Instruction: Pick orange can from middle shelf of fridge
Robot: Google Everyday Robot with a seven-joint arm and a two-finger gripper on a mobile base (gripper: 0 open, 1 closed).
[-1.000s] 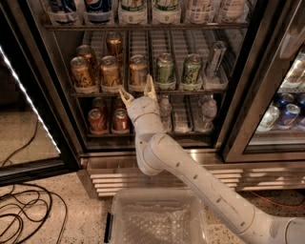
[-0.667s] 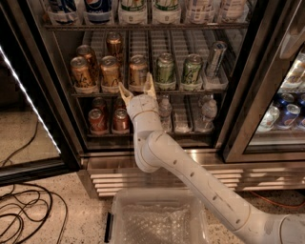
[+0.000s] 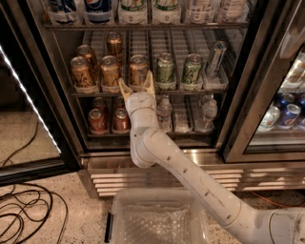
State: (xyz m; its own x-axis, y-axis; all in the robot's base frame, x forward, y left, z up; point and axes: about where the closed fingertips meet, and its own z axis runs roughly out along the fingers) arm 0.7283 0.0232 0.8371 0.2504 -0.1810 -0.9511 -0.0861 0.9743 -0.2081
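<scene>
Pepsi bottle [image 3: 98, 8] on top tier, end effector [image 3: 136, 80] spread wide, holding nothing, just below orange can [image 3: 138, 69] at middle shelf [image 3: 190, 90] front edge.

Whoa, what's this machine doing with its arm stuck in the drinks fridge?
A robot arm stretches into the open fridge to fetch an orange can. Its end effector sits at the front edge of the middle shelf, fingers open and spread just below that can, one to each side, in the lane beside the green cans. Nothing is gripped yet; the can stands upright on the shelf.
</scene>
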